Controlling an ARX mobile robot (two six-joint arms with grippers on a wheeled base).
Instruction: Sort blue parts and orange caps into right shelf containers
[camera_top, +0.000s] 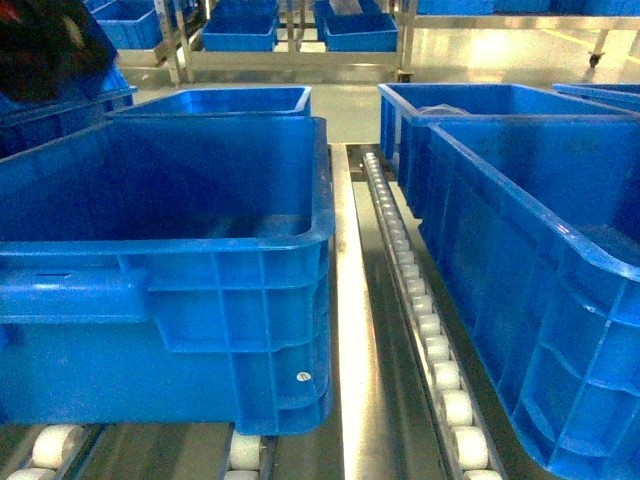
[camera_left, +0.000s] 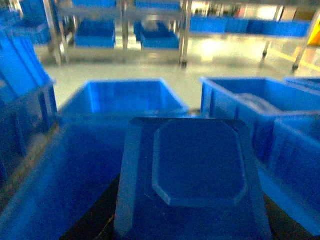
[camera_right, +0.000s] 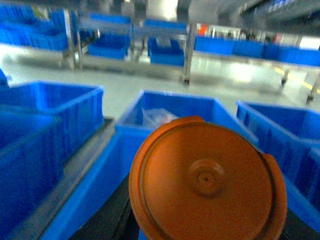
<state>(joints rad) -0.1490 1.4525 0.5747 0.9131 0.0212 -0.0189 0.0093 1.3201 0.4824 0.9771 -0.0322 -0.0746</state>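
Right jaws not visible; orange cap fills the wrist view just ahead of them, flat face to camera, presumably held. Crate lies directly beyond and below. Left jaws likewise hidden; blue part, octagonal panel, sits just ahead, crate beyond. Both arms equally near.

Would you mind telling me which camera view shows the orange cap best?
The right wrist view: the orange cap fills the foreground there, showing its round face with a raised centre, above a blue crate. The head and left wrist views show no orange cap at all.
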